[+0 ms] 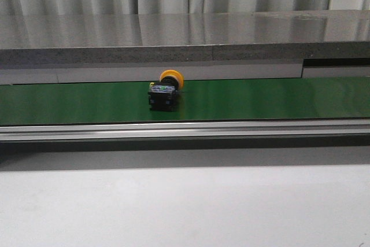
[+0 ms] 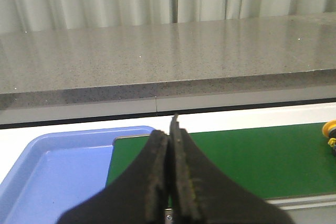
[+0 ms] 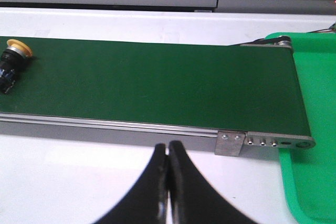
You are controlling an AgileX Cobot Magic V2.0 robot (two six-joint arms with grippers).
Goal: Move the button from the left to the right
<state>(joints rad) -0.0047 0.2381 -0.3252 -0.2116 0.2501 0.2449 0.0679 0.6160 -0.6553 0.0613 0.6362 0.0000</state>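
Open green conveyor belt [image 1: 277, 99] on both sides of the button [image 1: 163, 92]; grey stone ledge [image 1: 173, 41] overhanging along the belt's far edge.

Button [image 1: 165, 91] lies on its side on the conveyor belt [image 1: 260, 99], about mid-length, head pointing away toward the stone counter [image 1: 185, 39] behind. Tray [image 2: 58, 171] sits at the belt's left end, apparently tucked just under it; second tray [image 3: 310, 103] at the right end.
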